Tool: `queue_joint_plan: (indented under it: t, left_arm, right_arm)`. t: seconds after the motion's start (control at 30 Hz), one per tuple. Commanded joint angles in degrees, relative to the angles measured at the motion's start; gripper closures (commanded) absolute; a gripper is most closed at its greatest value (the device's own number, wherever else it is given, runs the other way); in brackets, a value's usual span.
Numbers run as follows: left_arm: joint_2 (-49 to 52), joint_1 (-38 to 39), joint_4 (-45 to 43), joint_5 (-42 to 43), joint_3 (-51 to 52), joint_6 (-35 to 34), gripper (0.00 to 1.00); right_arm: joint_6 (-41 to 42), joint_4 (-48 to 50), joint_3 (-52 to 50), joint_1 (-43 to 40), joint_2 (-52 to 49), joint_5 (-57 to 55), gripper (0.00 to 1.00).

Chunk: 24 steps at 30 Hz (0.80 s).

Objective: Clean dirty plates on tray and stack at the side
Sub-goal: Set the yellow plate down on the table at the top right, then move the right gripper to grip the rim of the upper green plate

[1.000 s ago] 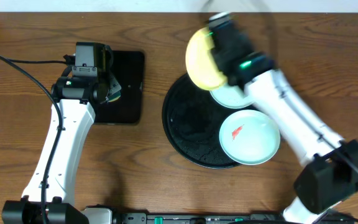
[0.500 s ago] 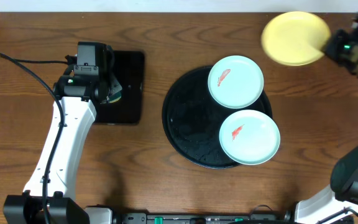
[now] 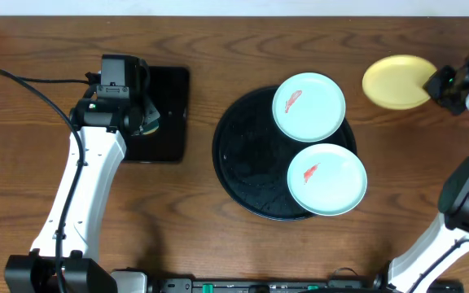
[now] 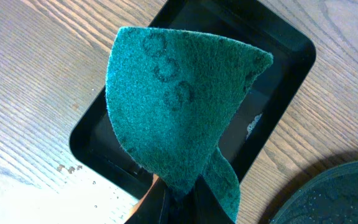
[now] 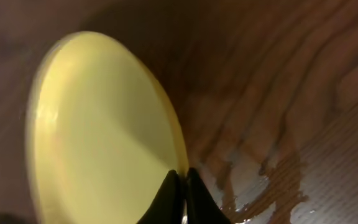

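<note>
Two pale mint-blue plates, the far one [image 3: 309, 106] and the near one [image 3: 326, 180], each with a red-orange smear, lie on the right side of the round black tray [image 3: 247, 159]. My right gripper [image 3: 436, 84] is shut on the rim of the pale yellow plate [image 3: 395, 80] and holds it at the table's far right, beside the tray. The yellow plate [image 5: 98, 130] shows tilted in the right wrist view, pinched at its edge [image 5: 180, 186]. My left gripper [image 3: 143, 122] is shut on a green scouring pad [image 4: 179, 112] over the rectangular black tray [image 3: 165, 106].
The rectangular black tray [image 4: 278, 68] lies at the far left, with the left arm above it. The round tray's rim [image 4: 334, 199] shows at the left wrist view's lower right. Wet streaks mark the wood under the yellow plate [image 5: 291, 168].
My right gripper carried the yellow plate from above the tray's far edge out to the far right and lowered it a good way. The left arm has not moved.
</note>
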<state>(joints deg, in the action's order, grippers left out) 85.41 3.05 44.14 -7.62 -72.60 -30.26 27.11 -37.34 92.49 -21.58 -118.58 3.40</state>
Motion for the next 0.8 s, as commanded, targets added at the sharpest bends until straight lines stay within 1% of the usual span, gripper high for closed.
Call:
queue_joint_plan:
  t: [0.0,0.07,0.13,0.2,0.3,0.4,0.43,0.47,0.5,0.67,0.77]
  left_arm:
    - [0.4,-0.2,0.0,-0.3,0.2,-0.9,0.93]
    - [0.4,-0.2,0.0,-0.3,0.2,-0.9,0.93]
    - [0.4,-0.2,0.0,-0.3,0.2,-0.9,0.93]
    - [0.4,-0.2,-0.1,-0.3,0.2,-0.9,0.93]
    - [0.4,-0.2,0.0,-0.3,0.2,-0.9,0.92]
    - [0.4,-0.2,-0.1,-0.3,0.2,-0.9,0.92]
    - [0.4,-0.2,-0.1,-0.3,0.2,-0.9,0.92]
    - [0.4,-0.2,-0.1,-0.3,0.2,-0.9,0.92]
    - [0.4,-0.2,-0.2,-0.3,0.2,-0.9,0.92]
    - [0.4,-0.2,0.0,-0.3,0.2,-0.9,0.92]
    - [0.4,-0.2,0.2,-0.3,0.2,-0.9,0.92]
  right_arm:
    - [-2.1,0.3,-0.3,0.3,-1.1,1.2,0.82]
    - [-5.9,0.2,-0.2,0.3,-1.0,4.8,0.73]
    - [-8.4,-0.1,-0.2,0.3,-0.2,11.0,0.57]
    - [-8.8,-0.3,-0.2,0.3,1.0,17.9,0.44]
    - [-9.7,-0.3,-0.2,0.8,3.1,28.5,0.42]
    - [-11.7,-1.0,-0.2,3.1,4.7,31.5,0.40]
    - [-12.8,-1.6,-0.2,4.3,4.9,31.1,0.28]
    - [-13.9,-2.3,-0.2,5.9,4.9,30.0,0.20]
    - [-14.7,-3.1,-0.3,7.5,4.8,27.9,0.01]
    - [-20.3,-7.2,-0.5,15.3,3.1,15.9,0.01]
    - [-24.6,-6.7,-0.5,19.1,1.7,14.1,0.01]
